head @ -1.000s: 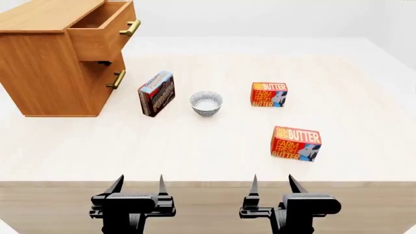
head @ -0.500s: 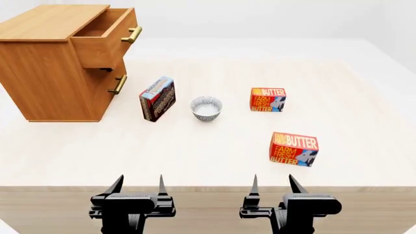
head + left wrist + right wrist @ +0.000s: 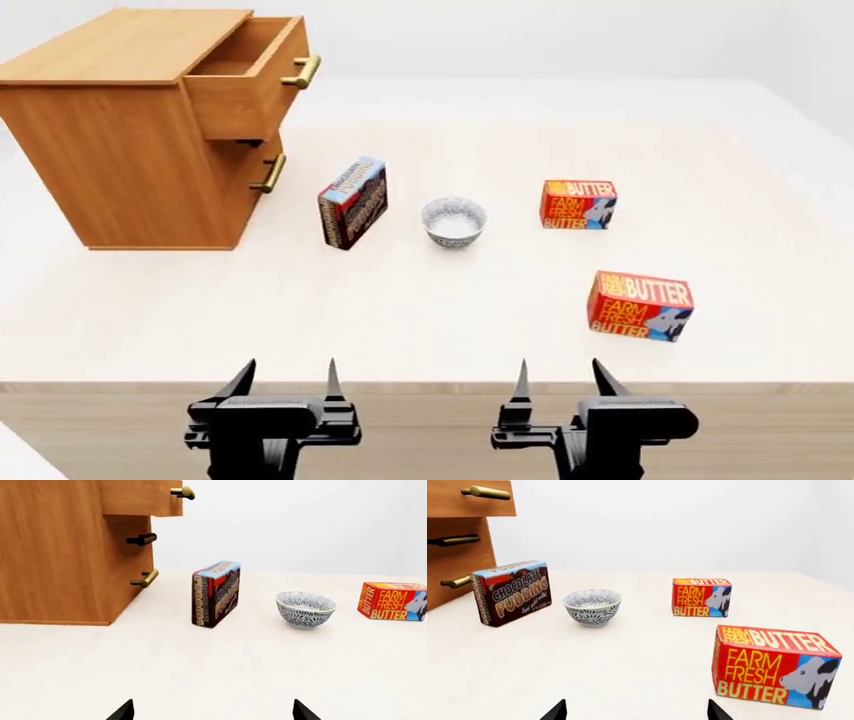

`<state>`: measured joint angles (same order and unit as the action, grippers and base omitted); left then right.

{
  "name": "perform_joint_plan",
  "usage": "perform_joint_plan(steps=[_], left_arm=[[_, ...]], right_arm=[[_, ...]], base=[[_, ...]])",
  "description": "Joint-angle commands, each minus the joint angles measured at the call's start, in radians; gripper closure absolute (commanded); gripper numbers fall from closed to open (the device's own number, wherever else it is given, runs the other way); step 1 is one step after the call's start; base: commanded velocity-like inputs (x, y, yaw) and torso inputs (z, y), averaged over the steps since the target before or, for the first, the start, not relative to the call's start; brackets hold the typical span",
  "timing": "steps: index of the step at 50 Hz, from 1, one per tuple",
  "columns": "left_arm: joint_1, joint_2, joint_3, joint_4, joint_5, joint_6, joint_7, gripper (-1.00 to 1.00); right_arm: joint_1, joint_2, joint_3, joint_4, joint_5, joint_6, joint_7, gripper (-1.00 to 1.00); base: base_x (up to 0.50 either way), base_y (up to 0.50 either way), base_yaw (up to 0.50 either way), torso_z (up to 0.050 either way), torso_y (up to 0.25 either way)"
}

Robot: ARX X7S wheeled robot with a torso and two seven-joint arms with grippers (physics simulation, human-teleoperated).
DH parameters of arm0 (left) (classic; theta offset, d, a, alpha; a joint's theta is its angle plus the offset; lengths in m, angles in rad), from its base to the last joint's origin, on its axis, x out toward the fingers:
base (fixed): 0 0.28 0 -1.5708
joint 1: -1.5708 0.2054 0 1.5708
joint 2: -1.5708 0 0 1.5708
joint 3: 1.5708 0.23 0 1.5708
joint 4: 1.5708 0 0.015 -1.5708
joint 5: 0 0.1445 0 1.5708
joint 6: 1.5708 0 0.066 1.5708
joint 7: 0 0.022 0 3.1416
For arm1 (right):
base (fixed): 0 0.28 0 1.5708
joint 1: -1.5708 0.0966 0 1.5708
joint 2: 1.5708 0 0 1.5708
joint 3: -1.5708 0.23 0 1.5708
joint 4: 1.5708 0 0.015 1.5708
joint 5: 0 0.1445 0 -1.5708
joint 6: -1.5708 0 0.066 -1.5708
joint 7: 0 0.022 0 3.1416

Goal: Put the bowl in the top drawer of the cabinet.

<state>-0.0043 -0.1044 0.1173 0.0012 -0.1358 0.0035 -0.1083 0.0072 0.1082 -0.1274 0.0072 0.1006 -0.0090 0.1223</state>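
**Bowl sitting in the open, top drawer standing pulled out**

The bowl (image 3: 454, 221) is sitting upright on the plain white table (image 3: 400, 320), roughly mid-table, untouched by either arm. Just beside it, toward the cabinet, a chocolate pudding box (image 3: 354, 201) is standing on edge, apart from the bowl by a small gap. On the bowl's other side, a little farther off, a red butter box (image 3: 578, 204) is resting, and a second butter box (image 3: 641, 305) is lying nearer the robot and further to the right.

Beyond the pudding box, the cabinet (image 3: 127, 150) is standing at the far left of the table. Its top drawer (image 3: 247, 80) is hanging pulled out, the inside open to the air, with the brass bar handle (image 3: 302, 71) showing on its front. The lower drawer's handle (image 3: 268, 173) is sitting flush beneath it.

Near the table's front edge, both arms are hovering low and well apart from everything. The left gripper (image 3: 284, 380) is showing its fingers spread wide with nothing between them; the right gripper (image 3: 561, 380) is doing the same, fingers parted and empty. In both wrist views only the dark fingertips are peeking in, with the bowl ahead of them.
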Motion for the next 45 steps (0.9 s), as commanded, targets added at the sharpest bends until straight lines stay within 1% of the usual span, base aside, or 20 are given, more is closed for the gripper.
perform_joint_plan(steps=[1, 12, 18, 22, 24, 25, 32, 38, 45], left_arm=[[-0.001, -0.012, 0.012, 0.000, -0.013, 0.000, -0.011, -1.00], [-0.003, -0.020, 0.020, -0.002, -0.016, 0.004, -0.029, -1.00], [0.004, -0.033, 0.022, 0.034, -0.015, -0.014, -0.041, -1.00], [0.019, -0.055, 0.013, 0.158, -0.024, -0.094, -0.063, -1.00], [0.023, -0.064, -0.010, 0.272, -0.058, -0.210, -0.093, -1.00], [0.024, -0.070, -0.015, 0.313, -0.064, -0.243, -0.101, -1.00], [0.029, -0.120, -0.022, 0.567, -0.082, -0.408, -0.145, -1.00], [0.009, -0.142, -0.032, 0.678, -0.113, -0.513, -0.163, -1.00], [-0.003, -0.157, -0.029, 0.747, -0.123, -0.568, -0.177, -1.00]], right_arm=[[-0.001, 0.009, -0.013, -0.001, 0.017, -0.010, 0.007, -1.00], [0.001, 0.017, -0.020, -0.001, 0.028, -0.013, 0.018, -1.00], [0.001, 0.026, -0.021, -0.036, 0.050, 0.019, 0.017, -1.00], [-0.001, 0.040, -0.019, -0.180, 0.078, 0.138, 0.035, -1.00], [0.003, 0.051, -0.019, -0.284, 0.093, 0.220, 0.050, -1.00], [0.008, 0.054, -0.018, -0.322, 0.099, 0.257, 0.059, -1.00], [0.038, 0.068, -0.022, -0.543, 0.136, 0.447, 0.105, -1.00], [0.056, 0.079, -0.018, -0.685, 0.166, 0.547, 0.133, -1.00], [0.067, 0.086, -0.017, -0.753, 0.182, 0.590, 0.149, -1.00]], base=[[0.00, 0.11, 0.00, 0.000, 0.000], [0.00, 0.00, 0.00, 0.000, 0.000], [0.00, 0.00, 0.00, 0.000, 0.000], [0.00, 0.00, 0.00, 0.000, 0.000], [0.00, 0.00, 0.00, 0.000, 0.000], [0.00, 0.00, 0.00, 0.000, 0.000], [0.00, 0.00, 0.00, 0.000, 0.000], [0.00, 0.00, 0.00, 0.000, 0.000], [0.00, 0.00, 0.00, 0.000, 0.000]])
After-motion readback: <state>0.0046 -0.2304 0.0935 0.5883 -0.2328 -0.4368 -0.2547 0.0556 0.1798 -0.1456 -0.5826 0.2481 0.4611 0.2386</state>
